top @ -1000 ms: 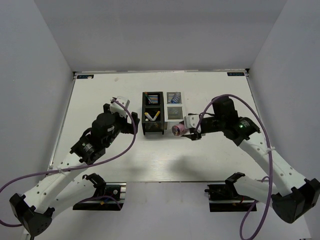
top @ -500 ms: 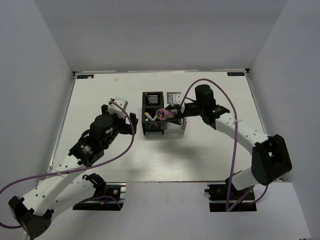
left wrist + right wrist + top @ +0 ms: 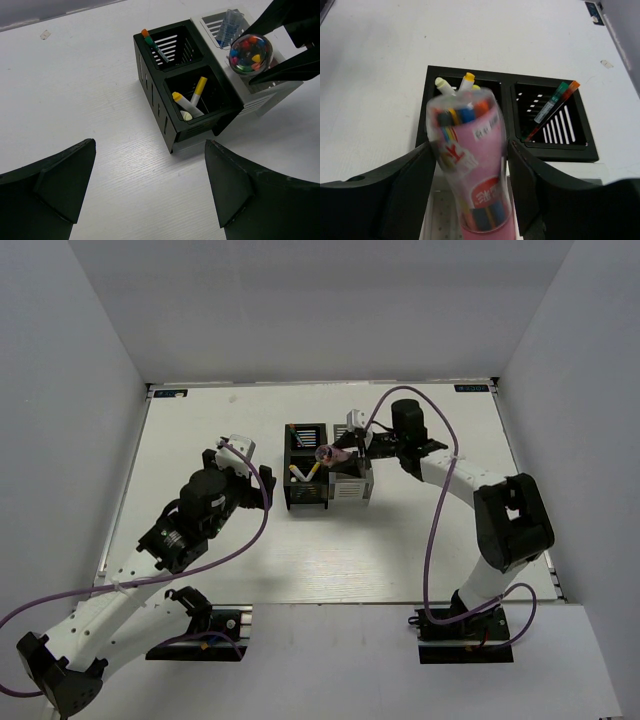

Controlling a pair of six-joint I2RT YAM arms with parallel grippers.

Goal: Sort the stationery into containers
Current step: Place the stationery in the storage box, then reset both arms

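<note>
The right gripper is opening around the pink patterned cylinder, its fingers loosening from both sides, with the cylinder in the air over the white organiser, by the edge shared with the black organiser. Cannot tell whether the cylinder touches the rim. The clear end with coloured bits faces the left wrist camera.

Left gripper has its jaws spread wide with nothing in them. It hangs over bare table, left of and near the black organiser.

Both organisers stand touching side by side at mid table, black on the left. The black one's near compartment has yellow-and-white markers leaning in it, and the far one has a thin pen with an orange tip. A pale bluish item sits in the white organiser's far compartment, too unclear to name.

The table is white with faint wood grain. Small dark labels mark its far corners and a tiny scrap lies on it. Plain pale grey walls close off the left, back and right.
</note>
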